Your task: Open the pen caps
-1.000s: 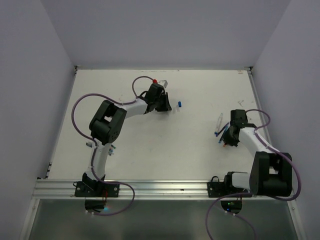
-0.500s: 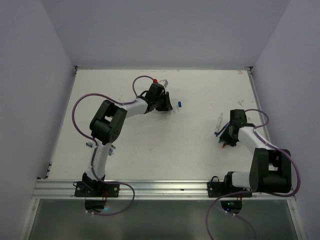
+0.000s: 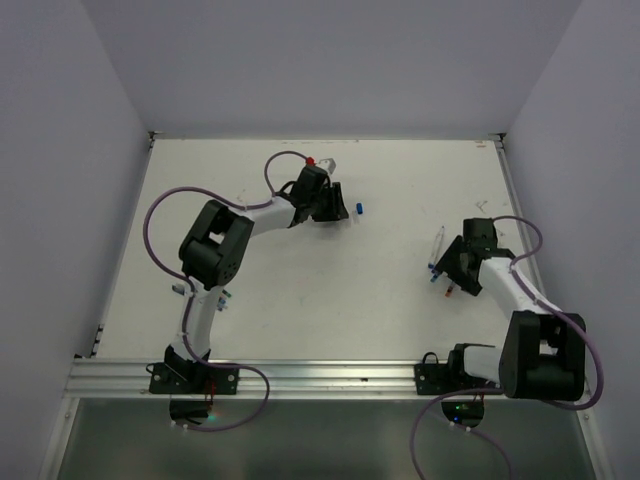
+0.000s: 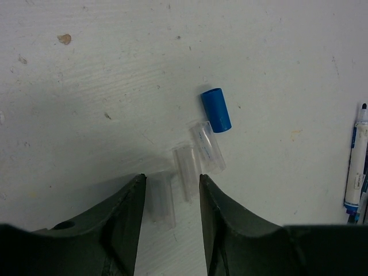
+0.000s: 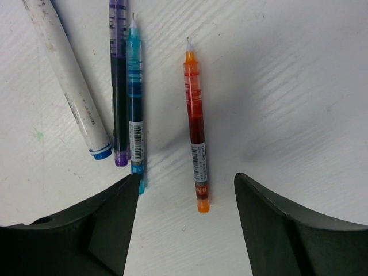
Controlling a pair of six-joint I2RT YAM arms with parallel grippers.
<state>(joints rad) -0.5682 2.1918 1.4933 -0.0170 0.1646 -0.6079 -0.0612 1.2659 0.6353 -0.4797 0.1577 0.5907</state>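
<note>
In the left wrist view a blue pen cap (image 4: 216,110) lies on the white table, with two clear caps (image 4: 207,146) (image 4: 187,167) just nearer. A third clear cap (image 4: 160,195) rests on the table between the fingers of my left gripper (image 4: 171,178), which is open and grips nothing. My right gripper (image 5: 187,177) is open over an uncapped orange pen (image 5: 195,126) whose tail end lies between its fingers. Beside it lie a teal pen (image 5: 135,103), a purple pen (image 5: 119,86) and a white pen (image 5: 66,75). From above, the left gripper (image 3: 335,203) is at the back middle and the right gripper (image 3: 450,272) at the right.
A white pen with a blue band (image 4: 356,172) lies at the right edge of the left wrist view. Small loose bits (image 3: 178,288) sit by the left arm's base. Walls close the table at the back and both sides.
Both grippers have opened. The left one has let go of the clear cap, and the right one has let go of the orange pen, which now lies on the table.
</note>
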